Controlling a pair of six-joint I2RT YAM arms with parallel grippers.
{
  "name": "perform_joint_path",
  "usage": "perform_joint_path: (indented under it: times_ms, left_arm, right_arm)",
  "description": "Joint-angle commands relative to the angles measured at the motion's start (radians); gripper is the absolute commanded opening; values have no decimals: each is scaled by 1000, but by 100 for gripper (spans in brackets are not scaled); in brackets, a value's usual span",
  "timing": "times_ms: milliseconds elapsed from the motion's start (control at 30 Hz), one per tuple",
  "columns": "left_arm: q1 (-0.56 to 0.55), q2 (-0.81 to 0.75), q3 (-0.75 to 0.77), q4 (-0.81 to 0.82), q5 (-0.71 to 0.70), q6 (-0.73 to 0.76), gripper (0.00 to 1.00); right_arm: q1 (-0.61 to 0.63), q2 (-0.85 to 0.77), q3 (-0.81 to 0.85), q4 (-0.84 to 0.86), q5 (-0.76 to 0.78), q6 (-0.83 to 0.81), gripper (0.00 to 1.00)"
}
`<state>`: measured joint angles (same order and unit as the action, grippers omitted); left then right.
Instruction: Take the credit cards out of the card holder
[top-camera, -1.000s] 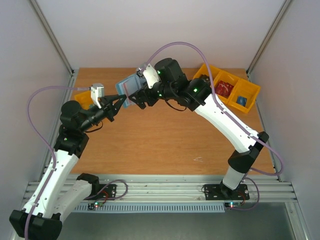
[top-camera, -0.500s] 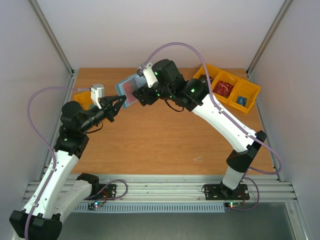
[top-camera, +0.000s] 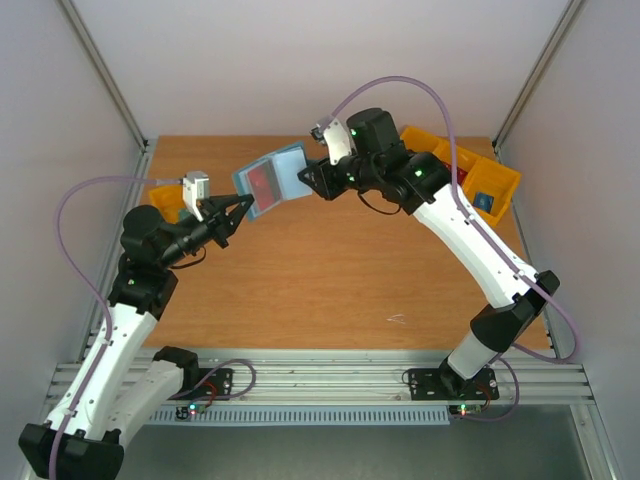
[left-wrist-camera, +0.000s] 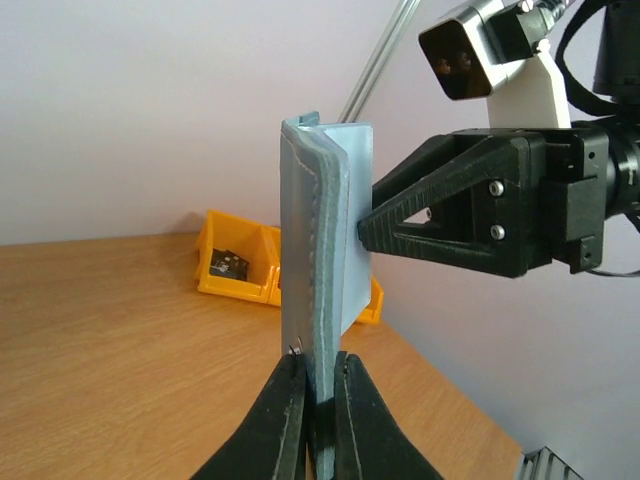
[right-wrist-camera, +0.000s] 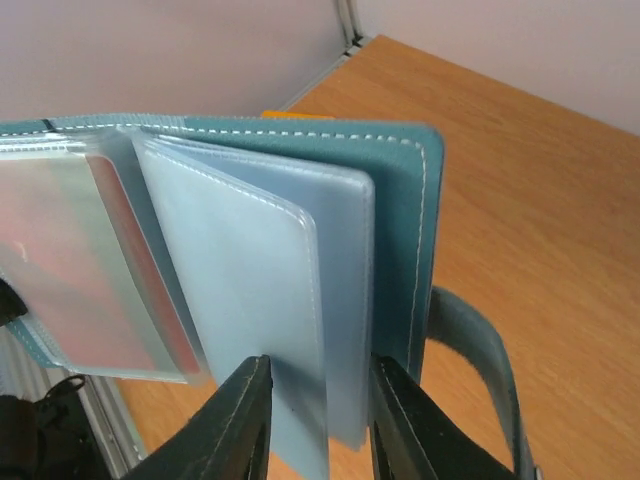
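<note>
Black left gripper (left-wrist-camera: 318, 368) is clamped on the stitched edge of the teal card holder (left-wrist-camera: 315, 250), which stands upright in mid-air over the upper left of the wooden table (top-camera: 330, 270). Right gripper (right-wrist-camera: 315, 390) is part open around the open holder's light-blue inner flaps. 1 red card (top-camera: 262, 180) sits inside a sleeve. Yellow bins (top-camera: 510, 178) stand upper right.
</note>
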<state>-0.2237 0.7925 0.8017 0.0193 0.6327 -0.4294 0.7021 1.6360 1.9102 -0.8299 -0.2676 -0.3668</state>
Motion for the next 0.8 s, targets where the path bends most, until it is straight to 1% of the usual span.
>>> perform_joint_path:
  times_ms: [0,67,100,133,267,333,367,433,500,533,600,667,767]
  left_arm:
    - [2,-17,-3,104,59,-16,0]
    - [2,-17,-4,118,78,-29,0]
    - [2,-17,-3,121,82,-33,0]
    - [1,-16,-3,120,80,-35,0]
    - [1,-16,9,81,28,-11,0]
    - [1,-15,13,61,2,9,0]
    - [1,-15,13,55,-12,17,0]
    - [2,-14,14,46,-28,21,0]
    - [1,-11,14,44,-41,16,0]
    - [2,-10,15,44,-44,12,0]
    - [1,-6,16,48,-43,-1,0]
    - [2,-2,17,52,-40,-8,0]
    - [1,2,18,65,-25,-20,0]
  right_arm:
    - [-32,-30,-11,23,-132,26,24]
    - [-50,-29,-13,21,-194,30,24]
    - [-54,-27,-10,14,-211,26,28]
    - [-54,-25,-4,3,-209,20,35]
    - [-55,-34,13,-45,-110,-14,45]
    - [-54,-39,27,-63,-65,-19,48]
    - [-48,-35,49,-78,-17,-16,48]
    - [-1,-24,101,-127,143,-33,48]
    - [69,-20,125,-143,299,-90,54]
    - [106,-25,124,-127,350,-116,55]
    - [167,-40,115,-82,396,-163,56]
    - [210,-47,104,-41,377,-186,58]
    - [224,-26,98,-5,205,-172,64]
